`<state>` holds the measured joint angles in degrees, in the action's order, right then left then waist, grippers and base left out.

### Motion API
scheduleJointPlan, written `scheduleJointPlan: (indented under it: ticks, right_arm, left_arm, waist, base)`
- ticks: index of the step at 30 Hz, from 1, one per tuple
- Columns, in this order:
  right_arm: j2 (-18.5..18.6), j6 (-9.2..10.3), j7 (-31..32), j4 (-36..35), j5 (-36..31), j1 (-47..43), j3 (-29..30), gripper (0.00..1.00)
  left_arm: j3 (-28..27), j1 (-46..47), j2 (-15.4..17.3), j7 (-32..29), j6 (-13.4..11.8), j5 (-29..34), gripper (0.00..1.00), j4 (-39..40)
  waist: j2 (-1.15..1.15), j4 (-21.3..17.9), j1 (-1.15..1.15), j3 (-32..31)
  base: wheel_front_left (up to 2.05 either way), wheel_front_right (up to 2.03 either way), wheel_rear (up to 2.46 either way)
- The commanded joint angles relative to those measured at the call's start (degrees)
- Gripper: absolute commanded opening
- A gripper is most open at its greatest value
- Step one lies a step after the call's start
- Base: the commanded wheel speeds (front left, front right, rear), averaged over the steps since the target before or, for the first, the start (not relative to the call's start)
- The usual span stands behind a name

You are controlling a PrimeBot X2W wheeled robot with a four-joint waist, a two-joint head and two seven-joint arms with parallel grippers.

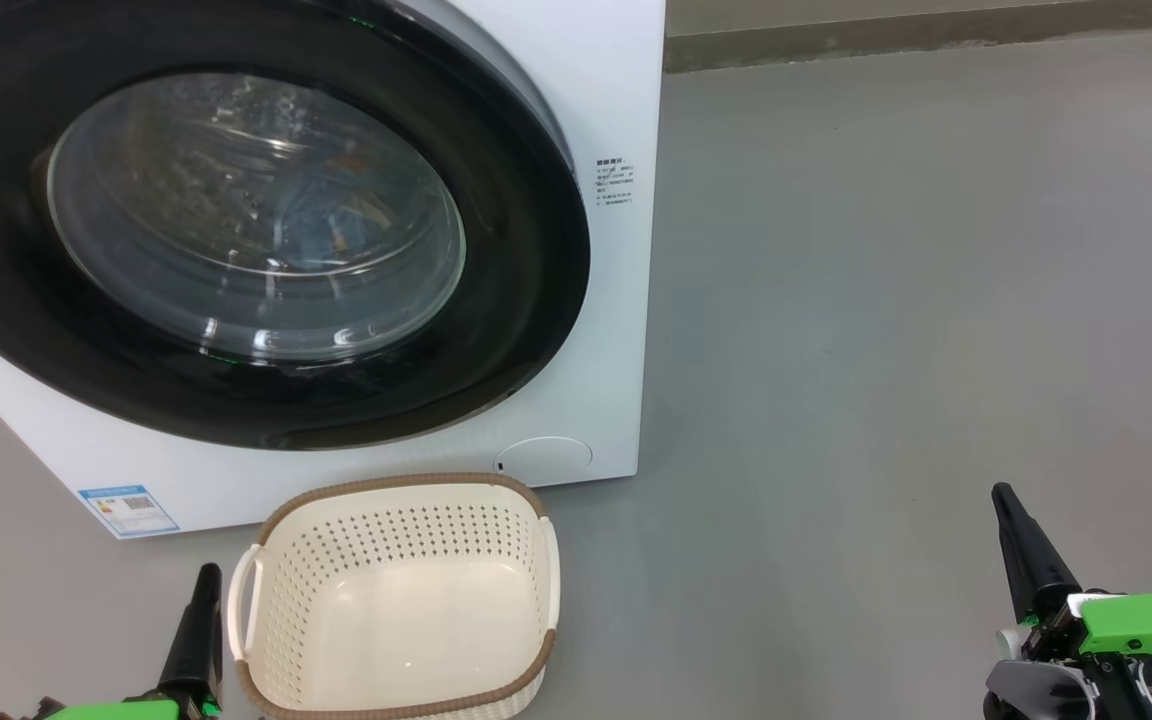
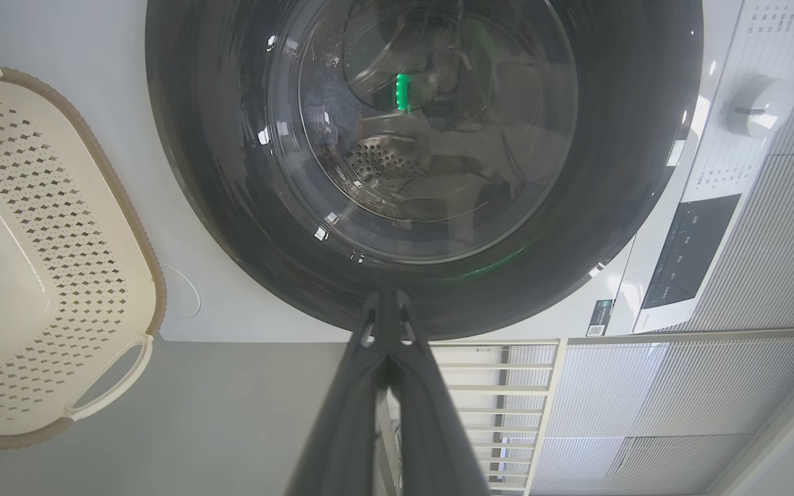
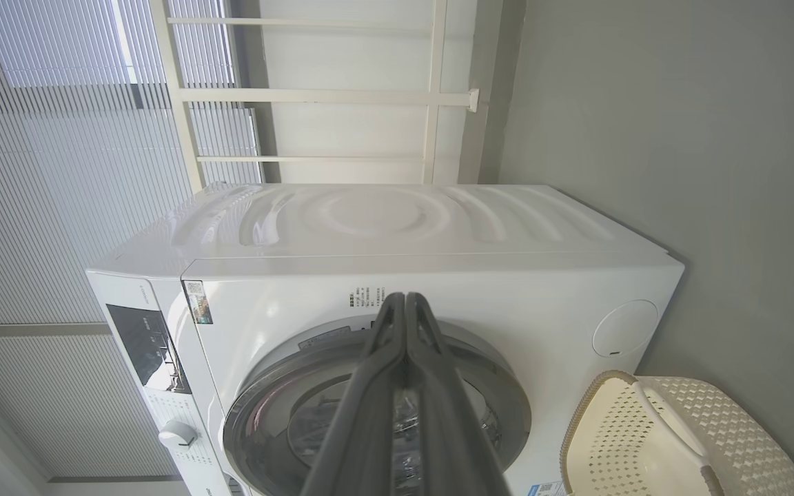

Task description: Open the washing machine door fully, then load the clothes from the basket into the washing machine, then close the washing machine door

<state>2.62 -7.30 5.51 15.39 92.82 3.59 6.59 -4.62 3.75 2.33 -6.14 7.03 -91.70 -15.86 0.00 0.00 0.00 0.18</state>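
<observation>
On the grey floor (image 1: 886, 300), basket (image 1: 396, 530) sits beside left pincer (image 1: 206, 580), far from right pincer (image 1: 1006, 505), both pressed together.

A: How is the scene lit?
B: Evenly and brightly; soft daylight is admitted through the blinds (image 3: 59, 172). Only faint shadows are cast on the floor (image 1: 886, 300).
A: Any glare or blur?
B: Reflections are seen on the door (image 1: 256, 215); straight lines are bent at the wrist views' edges.
</observation>
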Motion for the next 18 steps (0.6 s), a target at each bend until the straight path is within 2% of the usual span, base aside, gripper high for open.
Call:
scheduleJointPlan:
  ticks: [1, 18]
  right_arm:
    - [0.89, -0.19, 0.3, -1.41, 0.05, 2.51, -0.91, 0.0]
    - [0.75, -0.19, 0.45, -1.4, -0.11, 2.53, -0.72, 0.0]
  left_arm:
    - [-1.92, 2.45, 0.54, -0.37, 0.46, -0.45, 0.0, 1.8]
    - [-1.91, 2.44, 0.54, -0.36, 0.46, -0.46, 0.0, 1.8]
  waist:
    - [0.0, 0.0, 0.0, 0.0]
    - [0.0, 0.0, 0.0, 0.0]
  base:
    - [0.0, 0.0, 0.0]
    - [0.0, 0.0, 0.0]
